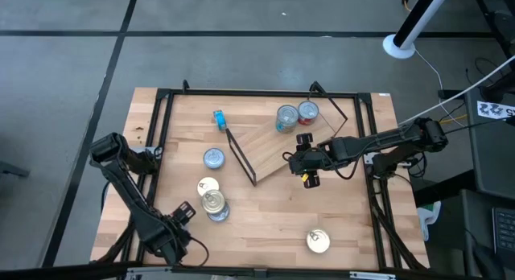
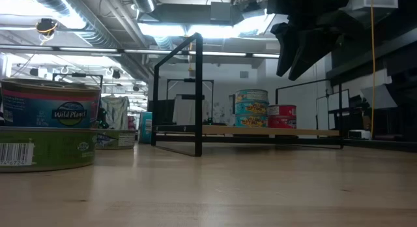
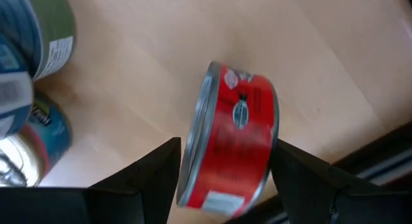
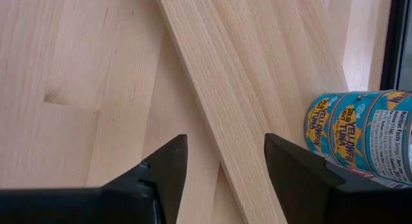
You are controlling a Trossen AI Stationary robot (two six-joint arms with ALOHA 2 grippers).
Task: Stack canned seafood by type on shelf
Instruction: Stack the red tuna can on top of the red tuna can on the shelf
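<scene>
My left gripper is near the table's near-left corner, shut on a red tin with a silver lid. My right gripper is open and holds nothing. It hovers over the near edge of the shelf, a light-wood board with black wire end frames that sits askew mid-table. It also shows in the low view. On the shelf's far end stand a stack of blue tins and a red tin. The blue stack lies just ahead of my right fingers. My left gripper pinches the red tin between its two fingers, one on the silver lid and the other on the opposite flat face. The tin stands on edge in the hold, its red side wall facing the camera, above the tabletop.
Loose tins lie on the table's left half: a blue one, one behind a stacked pair, and a small blue one on edge. A gold tin sits near the near edge. Black frame rails border the table.
</scene>
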